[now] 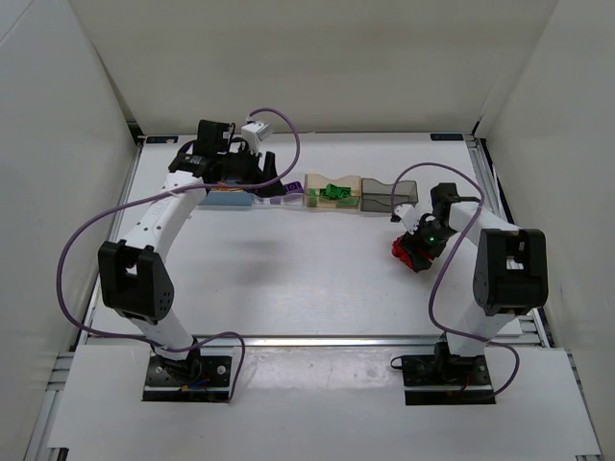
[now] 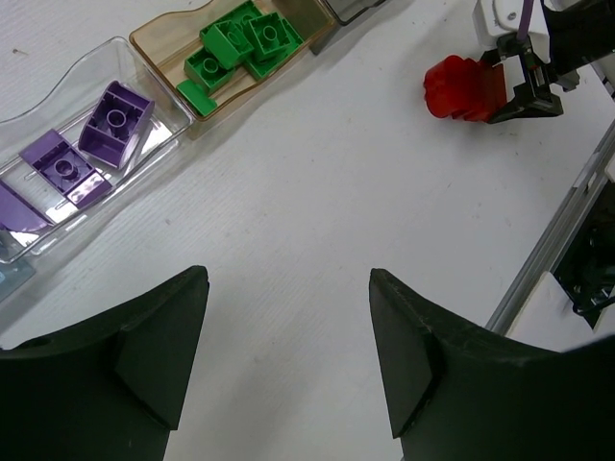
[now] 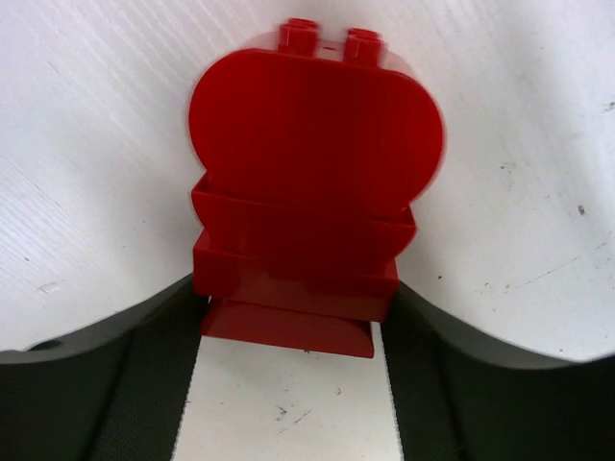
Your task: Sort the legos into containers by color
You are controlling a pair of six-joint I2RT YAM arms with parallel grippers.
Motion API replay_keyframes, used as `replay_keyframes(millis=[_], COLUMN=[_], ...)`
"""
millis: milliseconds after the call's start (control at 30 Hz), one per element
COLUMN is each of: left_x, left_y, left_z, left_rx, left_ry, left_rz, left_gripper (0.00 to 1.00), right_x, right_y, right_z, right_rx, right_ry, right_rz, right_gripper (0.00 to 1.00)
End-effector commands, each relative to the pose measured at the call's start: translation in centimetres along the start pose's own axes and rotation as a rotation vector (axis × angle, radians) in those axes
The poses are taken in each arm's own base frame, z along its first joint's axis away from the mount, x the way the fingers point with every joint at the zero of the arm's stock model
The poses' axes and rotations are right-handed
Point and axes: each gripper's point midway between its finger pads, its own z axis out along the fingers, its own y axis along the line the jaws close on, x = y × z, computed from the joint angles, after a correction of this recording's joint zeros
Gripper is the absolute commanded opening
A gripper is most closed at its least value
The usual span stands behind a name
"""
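Note:
A red lego (image 3: 312,173) rests on the white table, and my right gripper (image 3: 296,288) is shut on its lower end, one finger pressed to each side. From above the red lego (image 1: 407,252) lies in front of the smoky grey container (image 1: 389,197). Green legos (image 2: 240,43) fill the pale orange container (image 2: 154,34). Purple legos (image 2: 115,120) lie in the clear container (image 2: 77,62). My left gripper (image 2: 288,288) hovers open over bare table near the clear container (image 1: 279,192), holding nothing. The blue container (image 1: 226,197) is partly hidden under the left arm.
The four containers stand in a row across the back middle of the table. White walls close in the left, right and far sides. A metal rail (image 2: 553,250) marks the table's near edge. Purple cables (image 1: 86,230) loop from both arms.

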Motion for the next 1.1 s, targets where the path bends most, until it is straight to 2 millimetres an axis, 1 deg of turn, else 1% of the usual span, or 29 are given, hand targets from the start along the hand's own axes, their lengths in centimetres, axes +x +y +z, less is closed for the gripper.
replay_keyframes(millis=[0, 67, 100, 133, 200, 233, 267, 300, 333, 367, 400, 433, 467, 500, 533, 567, 600, 633, 667, 700, 733, 767, 800, 867, 900, 1067], left_x=[-1.1, -1.1, -0.9, -0.8, -0.5, -0.4, -0.4, 0.0, 0.1, 0.3, 0.6, 1.0, 1.2, 0.8, 1.8, 1.9, 2.0, 2.1, 2.0, 2.2, 2.1, 2.1, 2.1, 1.9, 1.8, 2.0], left_y=[-0.8, -0.8, -0.8, -0.9, -1.1, -1.2, -1.5, -2.3, -2.2, -2.9, -3.8, -4.0, -4.6, -4.8, -5.5, -5.8, -6.0, -6.4, -6.6, -7.0, -7.0, -7.3, -7.4, -7.2, -7.2, -5.1], left_z=[-0.6, -0.6, -0.6, -0.5, -0.6, -0.7, -1.0, -0.9, -1.2, -1.6, -1.6, -1.7, -1.8, -1.8, -1.8, -1.8, -1.8, -1.6, -1.6, -1.4, -1.2, -1.0, -0.7, -0.3, 0.1, 1.8], left_rx=[0.026, 0.028, 0.034, 0.037, 0.051, 0.060, 0.076, 0.135, 0.162, 0.205, 0.297, 0.335, 0.376, 0.410, 0.459, 0.477, 0.492, 0.509, 0.515, 0.519, 0.504, 0.507, 0.507, 0.482, 0.473, 0.333], left_ry=[-0.023, -0.023, -0.021, -0.022, -0.023, -0.027, -0.036, -0.044, -0.057, -0.063, -0.075, -0.075, -0.064, -0.092, -0.063, -0.062, -0.056, -0.046, -0.044, -0.029, -0.027, -0.020, -0.014, -0.015, -0.013, 0.017], left_rz=[0.017, 0.010, 0.006, -0.001, -0.020, -0.034, -0.064, -0.107, -0.128, -0.202, -0.226, -0.271, -0.357, -0.345, -0.421, -0.434, -0.441, -0.441, -0.431, -0.433, -0.423, -0.419, -0.417, -0.416, -0.414, -0.398], left_gripper=[0.78, 0.78, 0.78, 0.78, 0.78, 0.78, 0.78, 0.78, 0.78, 0.78, 0.78, 0.78, 0.78, 0.78, 0.78, 0.78, 0.78, 0.78, 0.78, 0.78, 0.78, 0.78, 0.78, 0.78, 0.78, 0.78], right_x=[0.5, 0.6, 0.6, 0.6, -0.2, -0.4, -1.2, -2.3, -2.8, -4.5, -5.4, -6.5, -8.2, -9.3, -10.3, -11.8, -13.2, -14.6, -15.4, -16.6, -17.4, -18.5, -19.4, -20.7, -21.3, -23.6], right_y=[0.8, 1.0, 1.3, 1.5, 1.8, 1.9, 2.1, 1.8, 1.9, 2.1, 2.5, 2.5, 2.9, 3.5, 3.7, 3.9, 5.0, 5.2, 5.8, 7.1, 7.6, 8.0, 9.2, 9.8, 10.6, 11.4], right_z=[-0.3, -0.4, -0.5, -0.6, -1.2, -1.5, -1.8, -2.6, -3.0, -3.7, -4.2, -4.9, -5.5, -6.0, -6.4, -7.1, -7.2, -7.8, -8.0, -8.0, -8.0, -8.6, -8.5, -8.6, -8.5, -8.9], right_rx=[-0.007, -0.015, -0.018, -0.023, -0.031, -0.035, -0.042, -0.028, -0.031, -0.044, -0.054, -0.044, -0.043, -0.052, -0.055, -0.054, -0.078, -0.071, -0.082, -0.098, -0.104, -0.102, -0.122, -0.139, -0.150, -0.156], right_ry=[-0.001, -0.008, -0.010, -0.010, -0.048, -0.058, -0.092, -0.126, -0.149, -0.207, -0.238, -0.276, -0.311, -0.339, -0.363, -0.393, -0.412, -0.435, -0.445, -0.450, -0.454, -0.470, -0.472, -0.481, -0.482, -0.510], right_rz=[-0.008, -0.012, -0.016, -0.018, -0.020, -0.013, -0.017, -0.008, -0.005, -0.016, -0.015, -0.024, -0.059, -0.062, -0.073, -0.095, -0.111, -0.135, -0.150, -0.196, -0.220, -0.247, -0.281, -0.304, -0.328, -0.359], right_gripper=[0.66, 0.59, 0.50, 0.47, 0.42, 0.38, 0.36, 0.34, 0.33, 0.32, 0.31, 0.31, 0.31, 0.30, 0.30, 0.30, 0.30, 0.30, 0.30, 0.30, 0.30, 0.30, 0.30, 0.30, 0.30, 0.31])
